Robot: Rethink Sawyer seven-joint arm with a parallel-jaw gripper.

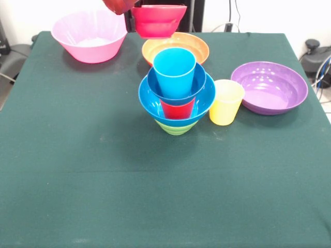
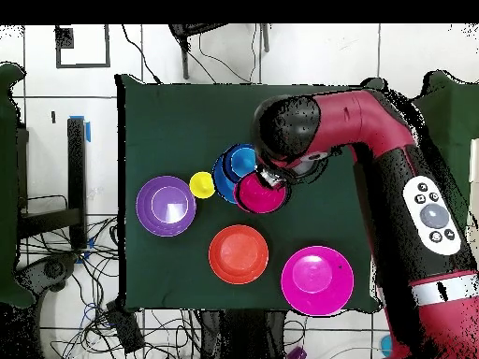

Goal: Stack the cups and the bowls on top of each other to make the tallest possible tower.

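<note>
The tower (image 1: 176, 95) stands mid-table: a green bowl right way up at the bottom, then the large blue bowl, the red cup, the small blue bowl and the sky-blue cup on top. It also shows in the overhead view (image 2: 234, 168). My gripper (image 1: 124, 6) is at the top edge, shut on the rim of the small red bowl (image 1: 158, 20). It holds the bowl in the air, behind and above the tower. In the overhead view the gripper (image 2: 271, 178) and the red bowl (image 2: 259, 193) are right beside the tower. The yellow cup (image 1: 226, 102) stands upright just right of the tower.
The purple bowl (image 1: 269, 87) sits at the right, the orange bowl (image 1: 176, 46) behind the tower, and the pink bowl (image 1: 89, 35) at the back left. The red arm (image 2: 374, 122) reaches across the table in the overhead view.
</note>
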